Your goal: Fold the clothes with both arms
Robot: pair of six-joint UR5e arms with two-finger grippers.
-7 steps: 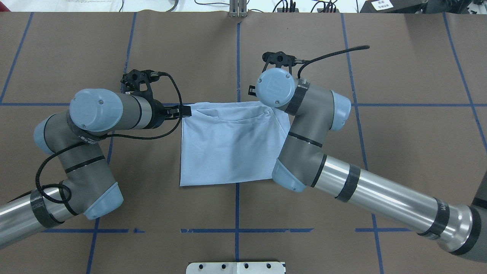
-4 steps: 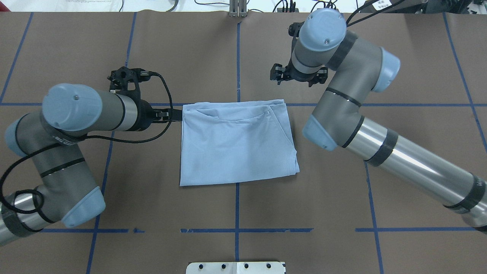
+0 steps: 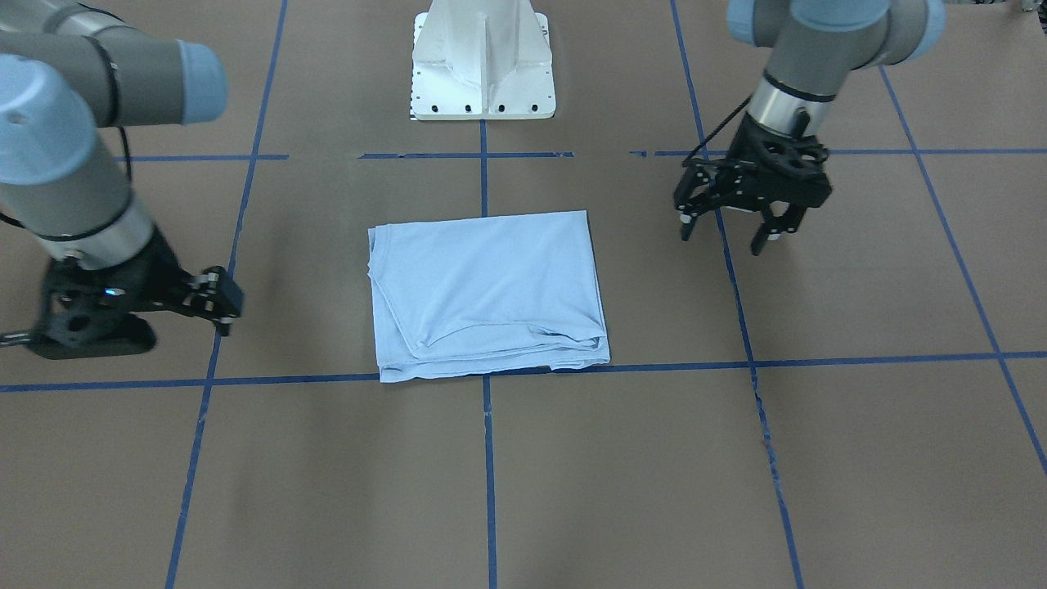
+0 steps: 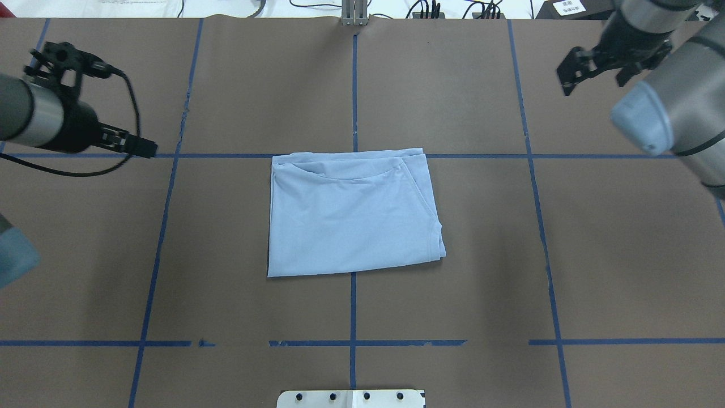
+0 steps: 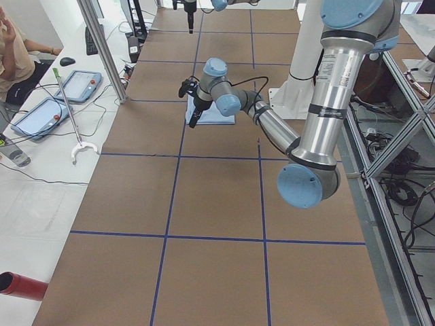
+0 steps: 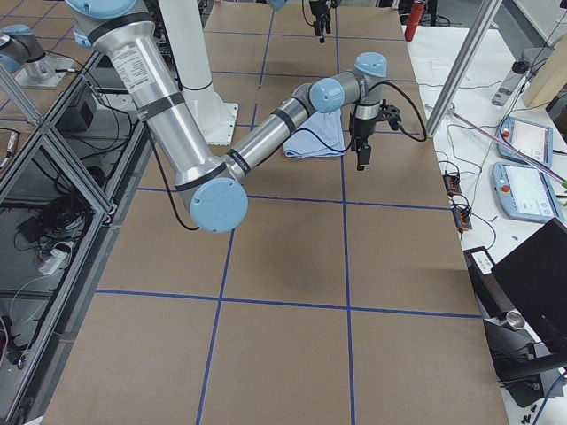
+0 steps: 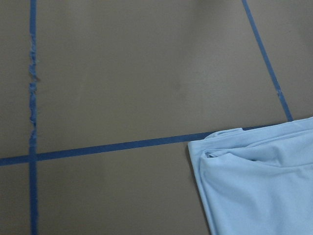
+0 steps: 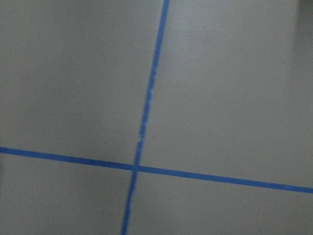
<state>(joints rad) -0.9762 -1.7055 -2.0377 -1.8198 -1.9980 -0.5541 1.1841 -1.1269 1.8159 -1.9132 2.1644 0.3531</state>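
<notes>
The left gripper (image 3: 722, 237) hangs with its 2 fingers spread wide and nothing between them. It is above bare table (image 4: 453, 311), out to the left of the T-shirt (image 4: 351, 221). Its wrist view catches the shirt's far-left corner at the lower right. The right gripper (image 4: 593, 76) is likewise spread wide and empty, off toward the far right and well apart from the shirt. Its wrist view shows only blue tape lines (image 8: 146, 98) on the table.

The shirt lies flat at the table's centre as a folded rectangle, slightly longer left to right. Its neck opening runs along the far edge and its layered edges are on the right. Neither gripper touches it. The left gripper looks the nearer. Any further fold would probably run across that long axis.
</notes>
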